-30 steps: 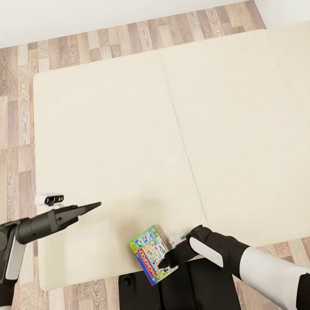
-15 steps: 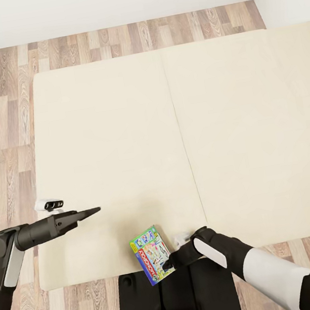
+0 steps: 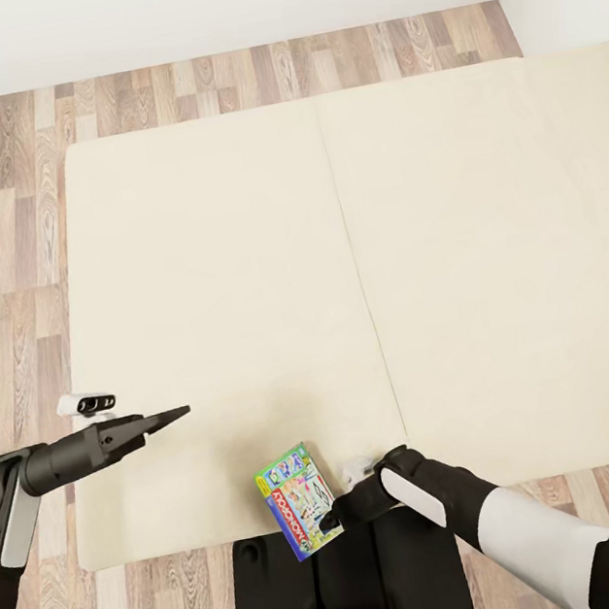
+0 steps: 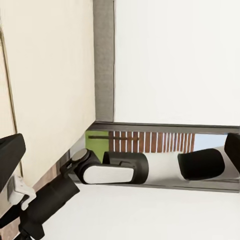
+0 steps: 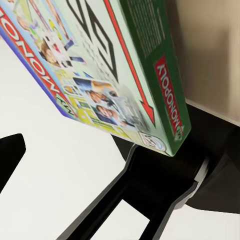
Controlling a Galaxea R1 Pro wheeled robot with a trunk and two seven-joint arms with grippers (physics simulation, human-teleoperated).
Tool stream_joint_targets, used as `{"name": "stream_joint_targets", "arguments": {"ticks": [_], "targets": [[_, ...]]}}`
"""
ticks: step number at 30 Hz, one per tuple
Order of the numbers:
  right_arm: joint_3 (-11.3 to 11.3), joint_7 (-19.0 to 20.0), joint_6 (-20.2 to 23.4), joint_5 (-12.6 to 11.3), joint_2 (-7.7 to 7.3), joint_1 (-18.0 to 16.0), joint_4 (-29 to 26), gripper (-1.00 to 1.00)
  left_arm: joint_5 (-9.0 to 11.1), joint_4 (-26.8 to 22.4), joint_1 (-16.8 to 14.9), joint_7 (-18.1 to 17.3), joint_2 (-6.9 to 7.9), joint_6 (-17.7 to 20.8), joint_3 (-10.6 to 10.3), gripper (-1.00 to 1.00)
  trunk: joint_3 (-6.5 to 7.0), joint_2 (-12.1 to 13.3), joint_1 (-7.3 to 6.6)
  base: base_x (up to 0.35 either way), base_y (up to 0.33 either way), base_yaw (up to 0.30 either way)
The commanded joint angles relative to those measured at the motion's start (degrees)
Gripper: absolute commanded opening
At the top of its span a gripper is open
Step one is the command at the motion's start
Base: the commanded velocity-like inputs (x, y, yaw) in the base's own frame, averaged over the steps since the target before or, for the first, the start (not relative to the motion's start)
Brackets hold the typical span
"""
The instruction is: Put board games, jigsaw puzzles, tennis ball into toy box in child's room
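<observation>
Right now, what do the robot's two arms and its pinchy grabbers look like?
Both arms wear smooth white shells with black joints and black forearms. The left gripper is dark grey and tapers to long, thin pointed fingers, with a small white camera block sitting beside its wrist. The right gripper is black too, on a rounded black wrist with a white oval panel. No loose cables show.

Bed (image 3: 242,285): beige mattress fills centre and right of frame, on wood-plank floor (image 3: 0,244). Monopoly box (image 3: 298,501) lies at lower-centre edge, overhanging it.
</observation>
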Motion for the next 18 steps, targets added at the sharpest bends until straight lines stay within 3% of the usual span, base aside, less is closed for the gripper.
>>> {"name": "stream_joint_targets", "arguments": {"ticks": [1,7,10,14,18], "targets": [[0.1,0.34,0.1,0.34,0.0,-0.05,0.02,1.0,-0.03,-0.02,0.0,-0.22,-0.01,0.61,0.03,1.0,-0.06,-0.09,0.03,0.0,0.0,0.0],[0.07,0.35,0.1,0.36,-0.04,-0.05,0.02,1.0,-0.14,-0.02,-0.02,-0.22,-0.22,0.53,0.38,1.0,-0.06,-0.09,0.03,0.0,0.0,0.0],[0.07,0.4,0.1,0.4,-0.06,-0.05,0.03,1.0,-0.13,-0.02,0.0,-0.22,-0.19,0.53,1.89,1.0,-0.06,-0.09,0.03,0.0,0.0,0.0],[0.11,0.41,0.1,0.42,-0.02,-0.05,0.03,1.0,-0.01,-0.02,0.0,-0.22,-0.33,0.56,5.5,1.0,-0.06,-0.09,0.03,0.0,0.0,0.0],[0.14,0.38,0.1,0.43,-0.01,-0.05,0.01,1.0,-0.02,0.0,0.03,-0.22,-0.48,0.58,6.34,1.0,-0.06,-0.09,0.03,0.0,0.0,0.0]]}}
